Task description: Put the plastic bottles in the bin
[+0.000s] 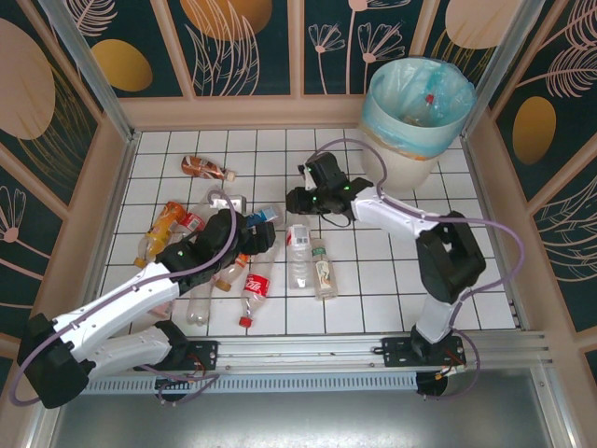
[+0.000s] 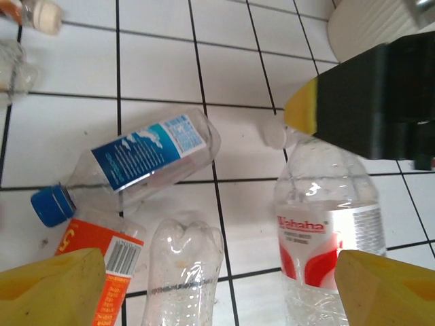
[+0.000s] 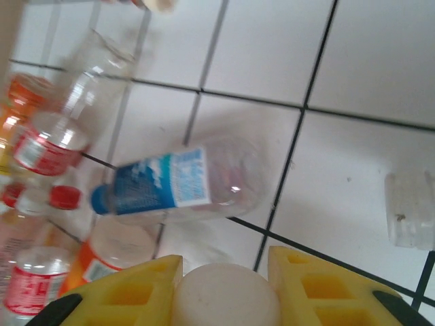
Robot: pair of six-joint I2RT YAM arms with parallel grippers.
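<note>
My right gripper (image 3: pixel 225 292) is shut on the white cap (image 3: pixel 228 299) of a clear red-and-white labelled bottle (image 2: pixel 326 224), which it is lifting off the tiles (image 1: pixel 298 252). One yellow fingertip (image 2: pixel 300 112) of that gripper sits by the cap. A blue-labelled, blue-capped bottle (image 2: pixel 146 159) lies just left of it (image 3: pixel 177 180). My left gripper (image 2: pixel 217 292) stands open over a red-labelled clear bottle (image 2: pixel 183 272) and an orange-labelled one (image 2: pixel 112 265). The white bin (image 1: pixel 373 112) with its blue bag stands at the far right, a bottle (image 1: pixel 424 107) inside.
More bottles lie on the white tiles: a brown one (image 1: pixel 207 168) far left, an orange one (image 1: pixel 160 224), a red-labelled one (image 1: pixel 256 285) and a green-labelled one (image 1: pixel 323 269). Wooden walls ring the table. The tiles right of the arm are free.
</note>
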